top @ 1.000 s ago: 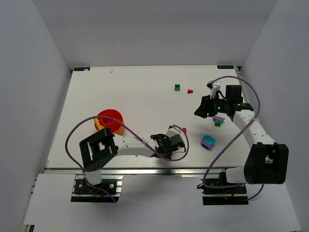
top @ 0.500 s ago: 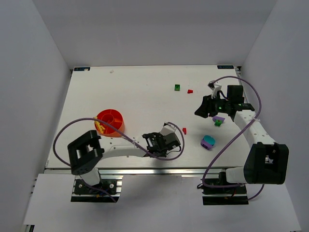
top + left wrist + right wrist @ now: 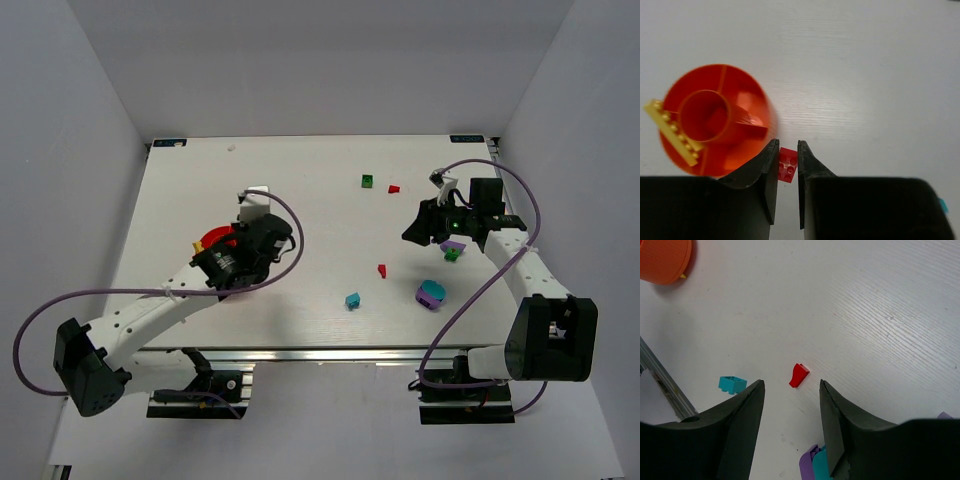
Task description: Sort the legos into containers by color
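On the table's [image 3: 300,200] left stands a bowl [image 3: 715,120] with a long brick [image 3: 672,132] across its rim and a small brick [image 3: 788,166] just beside it, while other bricks [image 3: 381,270] lie scattered on the right.

Left arm elbow out wide, forearm angled forward, left gripper [image 3: 788,149] pinched narrow on a red brick [image 3: 787,165]; right arm reaching forward, right gripper [image 3: 791,385] fingers spread (wrist pitched downward).

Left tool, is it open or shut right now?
Shut. In the left wrist view the left tool pinches a red brick, touching both its sides.
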### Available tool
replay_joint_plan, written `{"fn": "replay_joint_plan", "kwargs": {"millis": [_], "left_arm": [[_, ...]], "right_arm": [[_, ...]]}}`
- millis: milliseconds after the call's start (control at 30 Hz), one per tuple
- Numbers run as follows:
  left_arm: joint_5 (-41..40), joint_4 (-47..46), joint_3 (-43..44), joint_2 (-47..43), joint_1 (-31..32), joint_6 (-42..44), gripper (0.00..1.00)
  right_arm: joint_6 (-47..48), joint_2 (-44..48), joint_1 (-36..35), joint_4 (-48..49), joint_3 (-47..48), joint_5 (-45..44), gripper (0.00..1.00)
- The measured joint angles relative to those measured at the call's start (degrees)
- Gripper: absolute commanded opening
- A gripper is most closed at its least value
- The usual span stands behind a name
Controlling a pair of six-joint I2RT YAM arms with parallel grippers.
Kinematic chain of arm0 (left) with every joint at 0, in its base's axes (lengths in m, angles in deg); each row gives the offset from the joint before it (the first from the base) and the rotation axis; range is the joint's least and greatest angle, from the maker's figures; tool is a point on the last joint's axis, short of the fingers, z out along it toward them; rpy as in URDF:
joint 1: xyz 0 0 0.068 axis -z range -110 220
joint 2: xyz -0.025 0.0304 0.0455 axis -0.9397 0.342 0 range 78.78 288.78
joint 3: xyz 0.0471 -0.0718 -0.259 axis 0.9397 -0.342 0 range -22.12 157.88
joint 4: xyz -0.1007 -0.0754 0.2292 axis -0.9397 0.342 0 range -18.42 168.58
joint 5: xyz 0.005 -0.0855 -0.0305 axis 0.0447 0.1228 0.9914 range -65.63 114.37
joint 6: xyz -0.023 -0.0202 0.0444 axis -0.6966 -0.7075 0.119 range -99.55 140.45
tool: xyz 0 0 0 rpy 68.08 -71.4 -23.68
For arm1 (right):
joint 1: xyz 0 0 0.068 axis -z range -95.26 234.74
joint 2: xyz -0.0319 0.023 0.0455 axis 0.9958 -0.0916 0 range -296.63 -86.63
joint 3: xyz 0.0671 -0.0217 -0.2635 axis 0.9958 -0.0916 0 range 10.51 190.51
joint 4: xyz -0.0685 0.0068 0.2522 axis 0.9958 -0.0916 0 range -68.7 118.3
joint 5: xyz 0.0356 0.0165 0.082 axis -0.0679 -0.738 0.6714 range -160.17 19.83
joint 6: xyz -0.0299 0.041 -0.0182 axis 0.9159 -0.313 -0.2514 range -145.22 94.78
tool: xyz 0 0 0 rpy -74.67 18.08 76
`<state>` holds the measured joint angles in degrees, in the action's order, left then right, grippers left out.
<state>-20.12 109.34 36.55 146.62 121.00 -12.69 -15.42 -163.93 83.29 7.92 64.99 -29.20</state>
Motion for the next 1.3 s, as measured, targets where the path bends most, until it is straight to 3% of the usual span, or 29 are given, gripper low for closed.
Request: {"fn": "replay_joint_plan", "kwargs": {"millis": [367, 633, 800, 833, 967, 1067, 1167, 1233, 1267, 1300], "left_arm": [[-0.2, -1.8, -3.8, -1.4, -19.1, 8.3, 0.03], [5.8, -6.4, -4.7, 3.1, -26.8, 11.7, 0.08], [10.0, -8.1, -4.7, 5.6, -29.0, 13.0, 0.24], [10.8, -8.2, -4.7, 5.8, -29.3, 13.2, 0.34], [13.1, -8.8, -4.7, 5.6, -29.9, 14.1, 0.55], [14.4, -9.1, -4.8, 4.8, -29.9, 14.2, 0.62], [15.8, -9.1, -4.8, 3.5, -29.9, 14.2, 0.61], [17.5, -9.1, -4.8, 1.8, -29.9, 14.2, 0.5], [19.2, -9.2, -4.9, 0.8, -29.9, 14.4, 0.25], [20.6, -9.6, -5.0, -0.4, -29.9, 14.3, 0.15]], "right_arm": [[0.0, 0.0, 0.0, 0.0, 0.0, 0.6, 0.53], [0.0, 0.0, 0.0, 0.0, 0.0, 1.3, 0.53], [0.6, 0.0, 0.0, -0.1, 0.0, 1.8, 0.54], [0.9, 0.0, 0.0, -0.1, 0.0, 1.9, 0.56], [2.8, 0.0, -0.1, -1.0, 0.0, 3.3, 0.63], [5.5, 0.0, -0.7, -2.6, 0.0, 4.0, 0.66], [7.5, -0.2, -2.7, -3.4, 0.0, 2.3, 0.64], [8.1, -0.8, -5.2, -3.4, 0.0, -0.2, 0.59], [8.3, -1.1, -6.1, -3.3, 0.0, -2.4, 0.58], [8.2, -2.1, -8.1, -3.1, 0.0, -4.2, 0.57]]}}
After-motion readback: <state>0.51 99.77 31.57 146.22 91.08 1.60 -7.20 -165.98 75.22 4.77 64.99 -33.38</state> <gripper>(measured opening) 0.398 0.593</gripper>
